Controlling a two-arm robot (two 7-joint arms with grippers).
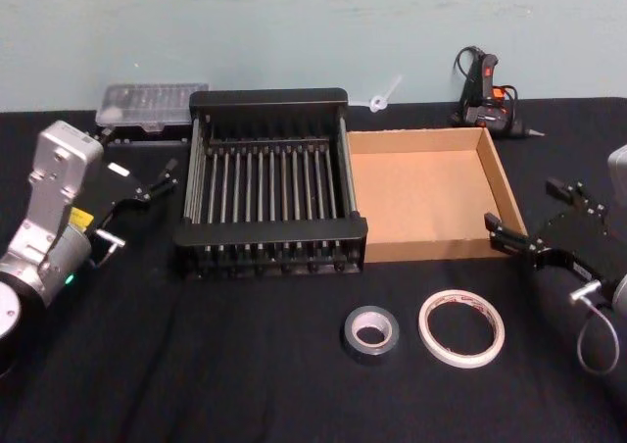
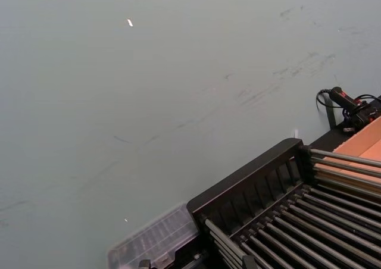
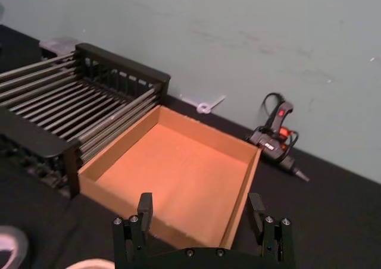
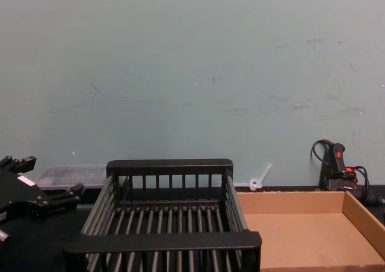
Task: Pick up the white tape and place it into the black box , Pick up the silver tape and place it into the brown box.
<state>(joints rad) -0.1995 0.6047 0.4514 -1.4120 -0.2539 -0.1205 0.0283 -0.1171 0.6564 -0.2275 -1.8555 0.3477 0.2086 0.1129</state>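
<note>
Table [image 1: 245, 384], black-covered, carrying two boxes side by side and touching: black box [image 1: 269, 183] on the left, brown box [image 1: 426, 193] on the right, both backed near the wall; open cloth in front of both. Two tape rolls lie flat in that front strip: silver tape [image 1: 371, 332] below the seam between the boxes, white tape [image 1: 460, 327] just beside it to the right, not touching. Left gripper [image 1: 147, 190] hovers off the black box's left edge, fingers spread, grasping nothing; right gripper [image 1: 534, 222] hangs beside the brown box's right front corner, fingers parted and bare. Behind the boxes: one clear case [image 1: 152, 105], one glue gun [image 1: 487, 95], one white tie [image 1: 384, 95].
</note>
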